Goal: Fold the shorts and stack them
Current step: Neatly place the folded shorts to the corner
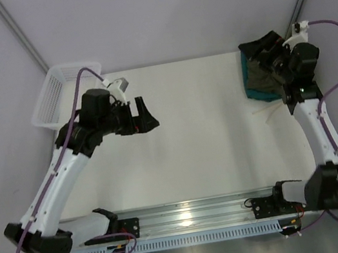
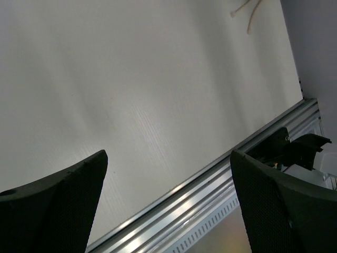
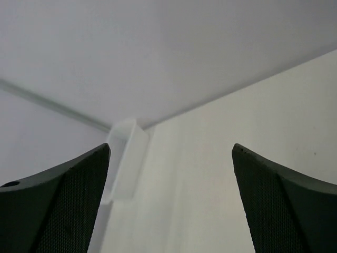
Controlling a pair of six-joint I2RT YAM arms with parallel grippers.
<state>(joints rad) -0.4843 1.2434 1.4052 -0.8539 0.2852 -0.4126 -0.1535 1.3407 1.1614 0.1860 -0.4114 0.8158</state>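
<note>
**Olive on teal at the far right corner**

Olive-green cloth, the folded shorts (image 1: 264,77), lies on top of the folded teal pair (image 1: 255,94) at the far right of the white tabletop (image 1: 209,132). We see teal showing along the left and near edges of the stack. White drawstring ends (image 1: 264,111) trail onto the tabletop just near of the stack.

We find the right hand (image 3: 169,153) above the stack, spread wide and grasping nothing; its own camera shows only wall, tabletop and the white basket between the fingers. The left hand (image 2: 168,158) hangs over the left part of the tabletop, well apart from the shorts, also released and empty.

A white basket (image 1: 58,93) sits at the far left corner. An aluminium rail (image 1: 191,217) runs along the near edge.
</note>
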